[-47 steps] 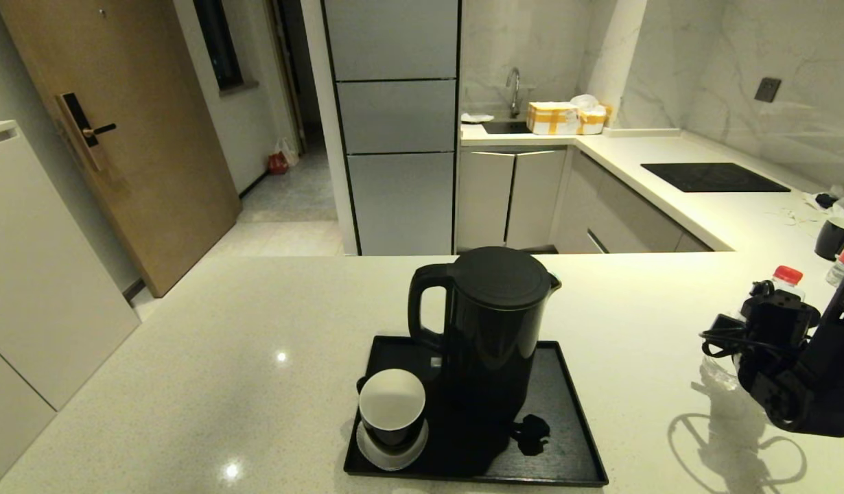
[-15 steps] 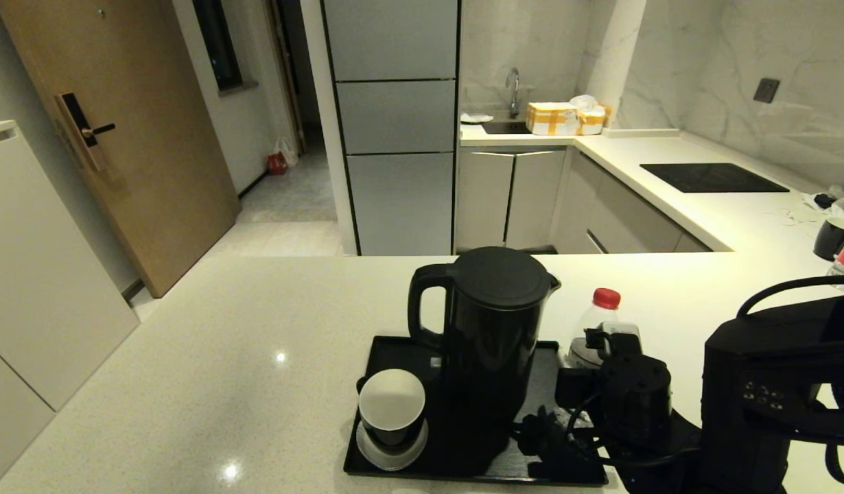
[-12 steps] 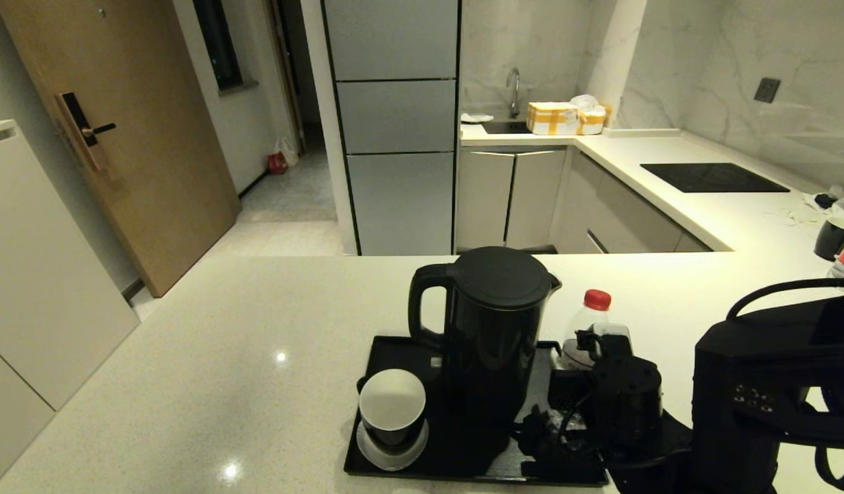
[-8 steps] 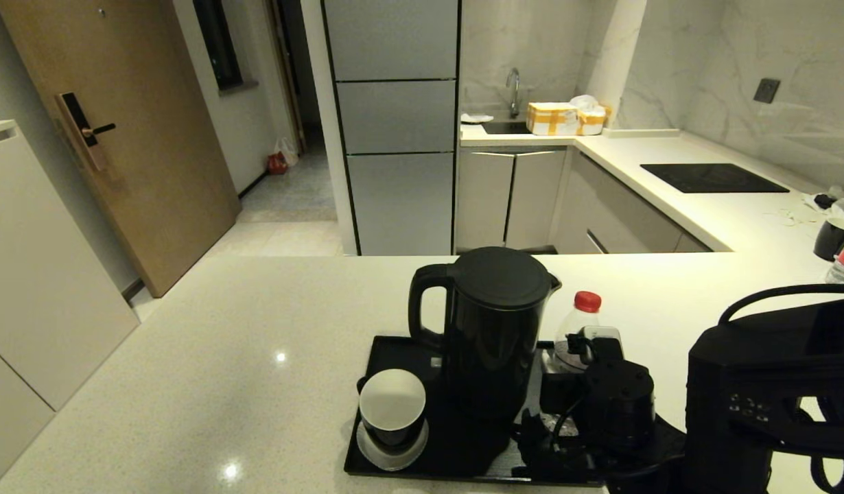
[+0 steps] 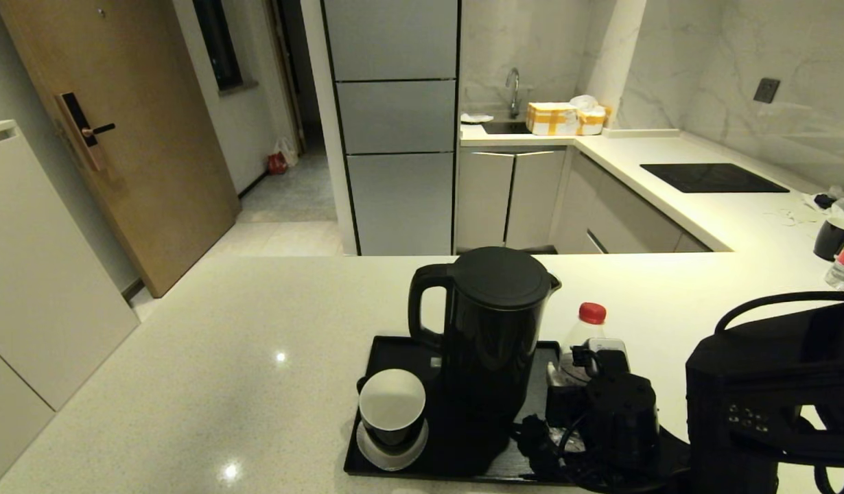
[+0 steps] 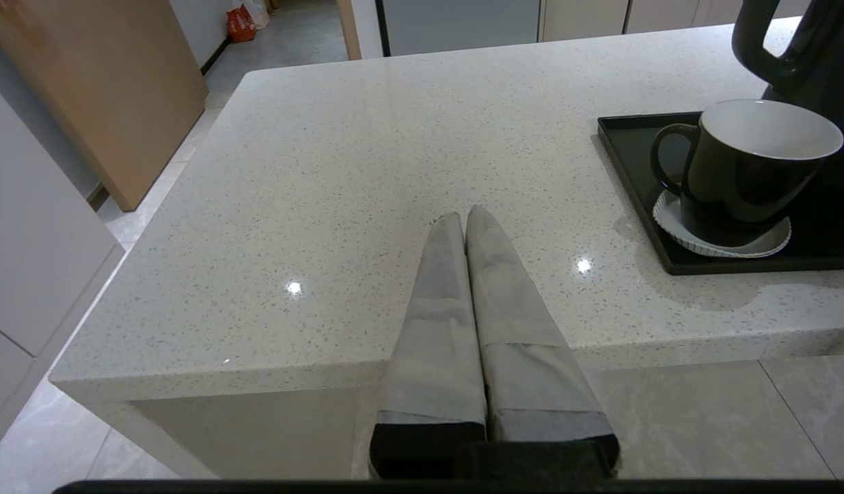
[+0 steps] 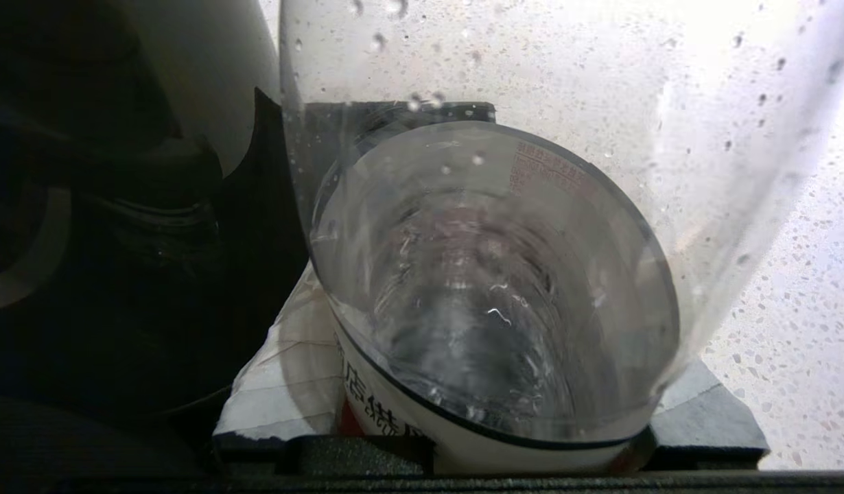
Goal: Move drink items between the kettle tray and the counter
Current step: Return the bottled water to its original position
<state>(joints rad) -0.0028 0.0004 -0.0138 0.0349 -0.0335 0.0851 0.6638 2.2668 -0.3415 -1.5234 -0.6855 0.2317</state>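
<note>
A home kitchen: speckled stone counter [image 5: 223, 343], sink with tap [image 5: 512, 86], black cooktop panel [image 5: 713, 177], cabinets [image 5: 510, 195], wooden entrance door [image 5: 120, 130]

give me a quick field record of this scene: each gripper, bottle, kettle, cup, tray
right gripper: shut on the water bottle, at the tray's right edge
left gripper: shut, empty, parked at the counter's near edge
water bottle: upright, red cap on
kettle: upright on the tray, lid closed
cup: on a saucer, tray's near left corner
</note>
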